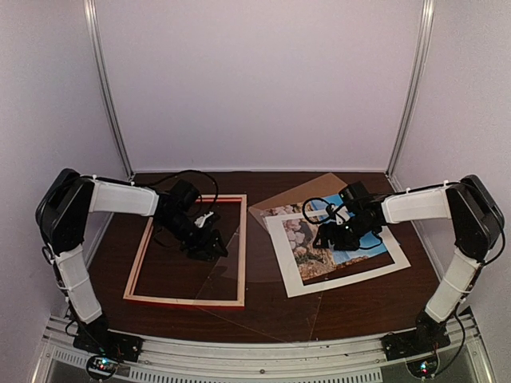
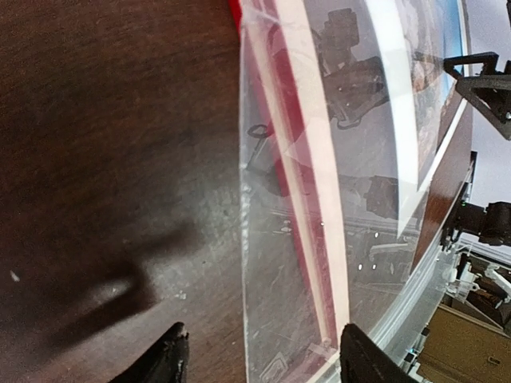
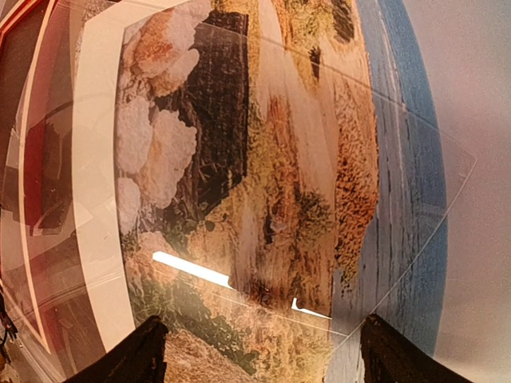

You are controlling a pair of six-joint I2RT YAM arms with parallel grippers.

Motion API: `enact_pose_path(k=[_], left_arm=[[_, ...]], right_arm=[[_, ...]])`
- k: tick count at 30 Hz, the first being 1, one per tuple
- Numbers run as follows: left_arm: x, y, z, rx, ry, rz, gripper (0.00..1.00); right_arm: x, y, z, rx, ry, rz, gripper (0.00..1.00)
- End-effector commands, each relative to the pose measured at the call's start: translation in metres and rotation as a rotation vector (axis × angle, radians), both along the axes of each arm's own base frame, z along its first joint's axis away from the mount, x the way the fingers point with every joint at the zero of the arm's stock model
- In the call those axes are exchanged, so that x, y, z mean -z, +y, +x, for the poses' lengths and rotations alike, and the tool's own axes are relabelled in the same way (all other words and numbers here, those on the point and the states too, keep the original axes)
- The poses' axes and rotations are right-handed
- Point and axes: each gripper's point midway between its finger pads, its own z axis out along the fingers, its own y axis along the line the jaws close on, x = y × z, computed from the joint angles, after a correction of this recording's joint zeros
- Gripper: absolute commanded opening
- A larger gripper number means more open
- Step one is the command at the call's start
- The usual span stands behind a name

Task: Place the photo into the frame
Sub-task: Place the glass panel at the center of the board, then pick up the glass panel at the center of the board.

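The frame (image 1: 184, 301) lies flat on the dark table (image 1: 367, 307) left of centre in the overhead view, pale wood side up, with a thin line of red showing along its upper and lower rails. The left gripper (image 1: 209, 247) hangs low over the right half of the frame's opening. From its own camera its fingers (image 2: 172, 357) stand well apart at the bottom edge, and the near edge of a clear sheet (image 2: 319, 199) runs between them without being pinched. That sheet lies across the frame's right rail and spills toward the lower centre of the overhead view. The photo (image 1: 315, 257) sits to the right of centre, outside the frame and well apart from it, under a white mat (image 1: 351, 275) that is turned a little askew, with a brown board (image 1: 299, 195) poking out behind it toward the upper centre. The right gripper (image 1: 329, 238) hovers over the middle of the photo, fingers spread and gripping nothing. In its wrist view the photo's (image 3: 303, 183) tan rocks and blue band fill the middle, and a faint outline crossing them may be a second clear sheet, though I cannot be sure.
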Motion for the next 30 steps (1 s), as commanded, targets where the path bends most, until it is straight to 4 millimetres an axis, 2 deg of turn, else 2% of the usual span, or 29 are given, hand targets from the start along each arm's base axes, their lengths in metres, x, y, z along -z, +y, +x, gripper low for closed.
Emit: enact_pose_path(k=[1, 7, 15, 22, 30], left_arm=[[-0.01, -0.021, 0.009, 0.055, 0.012, -0.108, 0.66], [0.0, -0.029, 0.014, 0.062, 0.057, -0.123, 0.63], [-0.002, -0.034, 0.011, 0.071, 0.083, -0.17, 0.42], [0.005, -0.037, 0.01, 0.071, 0.115, -0.185, 0.39], [0.009, -0.043, 0.011, 0.065, 0.147, -0.214, 0.31]], right_arm=[[0.005, -0.001, -0.004, -0.02, 0.013, -0.038, 0.84], [0.002, -0.001, -0.003, -0.019, 0.005, -0.036, 0.83], [0.002, -0.001, -0.003, -0.017, 0.004, -0.034, 0.83], [0.002, -0.001, -0.002, -0.014, 0.002, -0.032, 0.83], [0.002, -0.001, -0.002, -0.014, 0.002, -0.033, 0.83]])
